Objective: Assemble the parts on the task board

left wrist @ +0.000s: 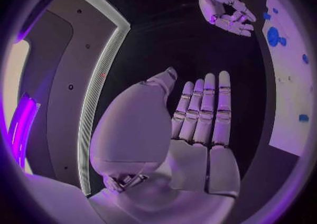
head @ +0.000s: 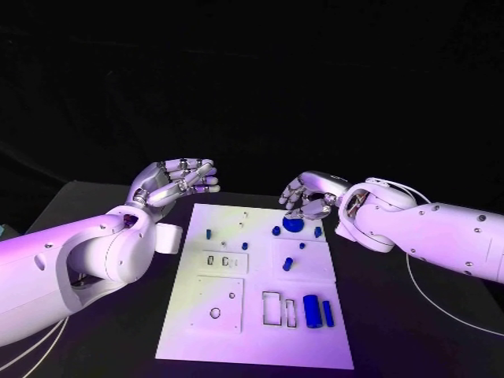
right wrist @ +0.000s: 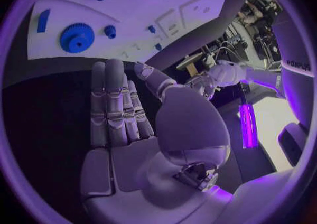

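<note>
The blue gear (head: 293, 224) lies on the task board (head: 207, 335) just below the right hand (head: 306, 197), seemingly untouched; both it and the left hand (head: 182, 179) are empty, fingers apart.

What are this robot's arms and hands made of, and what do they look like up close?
Both arms are smooth, rounded white shells dotted with small dark screw holes. A thin pale cable loops off the right arm near its wrist. The left hand and right hand are silver and jointed in segments like a human hand, with pale pads on the fingers. The left arm is bulky at its elbow.
</note>
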You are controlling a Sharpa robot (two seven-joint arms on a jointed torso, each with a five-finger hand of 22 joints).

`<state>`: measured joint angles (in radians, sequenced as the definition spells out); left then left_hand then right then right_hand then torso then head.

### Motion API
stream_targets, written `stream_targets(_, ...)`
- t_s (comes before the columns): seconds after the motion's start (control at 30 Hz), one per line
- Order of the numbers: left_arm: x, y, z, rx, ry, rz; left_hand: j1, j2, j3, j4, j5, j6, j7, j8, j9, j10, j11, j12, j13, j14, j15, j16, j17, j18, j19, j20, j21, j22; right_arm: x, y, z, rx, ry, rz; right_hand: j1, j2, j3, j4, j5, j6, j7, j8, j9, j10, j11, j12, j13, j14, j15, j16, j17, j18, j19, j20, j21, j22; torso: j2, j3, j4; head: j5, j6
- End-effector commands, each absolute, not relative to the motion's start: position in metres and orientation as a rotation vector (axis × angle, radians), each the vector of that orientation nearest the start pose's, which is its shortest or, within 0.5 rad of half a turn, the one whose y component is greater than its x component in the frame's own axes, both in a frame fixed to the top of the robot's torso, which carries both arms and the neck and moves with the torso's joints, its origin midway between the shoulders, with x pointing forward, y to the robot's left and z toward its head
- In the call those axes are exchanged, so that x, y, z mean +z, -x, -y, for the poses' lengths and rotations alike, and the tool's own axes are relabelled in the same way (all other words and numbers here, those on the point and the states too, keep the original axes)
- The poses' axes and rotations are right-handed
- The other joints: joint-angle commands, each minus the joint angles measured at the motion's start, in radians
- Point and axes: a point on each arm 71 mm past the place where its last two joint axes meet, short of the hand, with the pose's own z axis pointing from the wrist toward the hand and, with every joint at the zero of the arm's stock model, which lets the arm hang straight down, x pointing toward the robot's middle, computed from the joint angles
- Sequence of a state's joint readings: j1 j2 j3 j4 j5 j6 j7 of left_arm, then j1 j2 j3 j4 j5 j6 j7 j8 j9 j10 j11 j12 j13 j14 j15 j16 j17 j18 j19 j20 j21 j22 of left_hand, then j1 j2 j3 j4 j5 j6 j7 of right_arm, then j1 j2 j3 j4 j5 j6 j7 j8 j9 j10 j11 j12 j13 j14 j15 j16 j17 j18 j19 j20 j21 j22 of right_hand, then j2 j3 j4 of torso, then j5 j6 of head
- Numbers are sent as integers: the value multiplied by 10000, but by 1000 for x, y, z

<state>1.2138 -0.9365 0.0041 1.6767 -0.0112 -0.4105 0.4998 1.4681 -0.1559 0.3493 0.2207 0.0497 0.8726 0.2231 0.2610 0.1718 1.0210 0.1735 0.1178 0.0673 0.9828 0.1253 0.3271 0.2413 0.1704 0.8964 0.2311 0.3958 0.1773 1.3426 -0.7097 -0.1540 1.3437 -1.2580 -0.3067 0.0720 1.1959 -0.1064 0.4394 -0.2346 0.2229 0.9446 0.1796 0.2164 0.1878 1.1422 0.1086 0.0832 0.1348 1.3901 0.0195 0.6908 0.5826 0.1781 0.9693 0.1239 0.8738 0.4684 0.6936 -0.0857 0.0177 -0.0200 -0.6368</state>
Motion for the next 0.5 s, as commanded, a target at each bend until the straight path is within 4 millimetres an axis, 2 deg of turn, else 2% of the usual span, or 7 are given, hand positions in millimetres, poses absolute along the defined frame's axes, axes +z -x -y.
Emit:
stream_targets(0.03, -132, -466, -211, -16319, 10002, -12658, -26, -83, 57, -26, 12, -17, 69, -27, 13, 63, 16, -72, -11, 22, 23, 31, 17, 125, 86, -5, 78, 20, -164, -526, 176, 6174, 3194, -16583, -8, -137, 20, 106, 34, -133, -14, 62, 78, -249, 7, 150, 64, 157, -7, 402, 285, 49, 192, -1, 165, 113, 200, -103, 70, -63, -16)
stream_targets(0.1, -132, -465, -210, -16365, 9985, -12680, -40, -93, 64, -36, 12, -26, 73, -35, 16, 57, 21, -100, -10, 10, 24, 25, 31, 124, 124, -17, 128, 43, -164, -526, 174, 5976, 3376, -16573, -19, -177, 38, 179, 26, -188, -20, 93, 140, -364, 4, 268, 121, 256, -17, 737, 504, 39, 294, -1, 277, 204, 266, -129, 98, -99, -9)
stream_targets(0.13, -131, -464, -209, -16402, 9973, -12697, -51, -98, 67, -41, 12, -32, 76, -40, 17, 54, 24, -117, -10, 1, 25, 20, 39, 123, 146, -23, 158, 57, -165, -527, 173, 5806, 3526, -16595, -21, -210, 48, 224, 22, -249, -31, 100, 178, -490, 6, 328, 152, 451, -1, 1448, 1183, 22, 455, -10, 461, 425, 301, -144, 114, -124, -13)
stream_targets(0.17, -130, -464, -209, -16425, 9966, -12707, -53, -99, 68, -42, 13, -33, 76, -41, 18, 54, 24, -120, -10, -1, 25, 19, 41, 123, 151, -25, 164, 60, -166, -527, 173, 5699, 3613, -16617, -26, -230, 47, 248, 13, -284, -35, 101, 196, -555, 8, 363, 170, 504, 1, 1714, 1431, -7, 574, -10, 605, 626, 327, -155, 125, -142, -7)
stream_targets(0.23, -130, -463, -208, -16465, 9954, -12725, -63, -104, 73, -49, 12, -39, 78, -46, 20, 52, 26, -138, -9, -8, 26, 16, 51, 122, 178, -32, 202, 77, -168, -527, 172, 5539, 3722, -16679, -22, -283, 49, 333, -12, -366, -46, 129, 269, -768, 12, 511, 230, 640, 17, 2600, 2272, -116, 978, -10, 1124, 1389, 364, -167, 139, -161, 2)
stream_targets(0.4, -128, -461, -207, -16554, 9931, -12760, -75, -111, 76, -57, 12, -47, 79, -52, 22, 46, 28, -158, -8, -8, 24, 17, 63, 120, 205, -41, 241, 96, -173, -528, 171, 5331, 3826, -16812, 34, -317, 107, 465, -11, -446, -41, 206, 405, -1037, 20, 815, 336, 783, 26, 3805, 3387, -292, 1562, 16, 1927, 2577, 435, -185, 172, -169, 22)
stream_targets(0.5, -128, -460, -206, -16603, 9921, -12790, -87, -117, 77, -64, 12, -56, 80, -58, 23, 41, 30, -177, -8, -6, 23, 18, 75, 119, 228, -48, 276, 113, -176, -528, 171, 5288, 3853, -16861, 48, -323, 134, 500, -9, -457, -43, 230, 442, -1099, 24, 894, 361, 816, 32, 4100, 3660, -334, 1708, 21, 2136, 2885, 465, -194, 207, -185, 29)
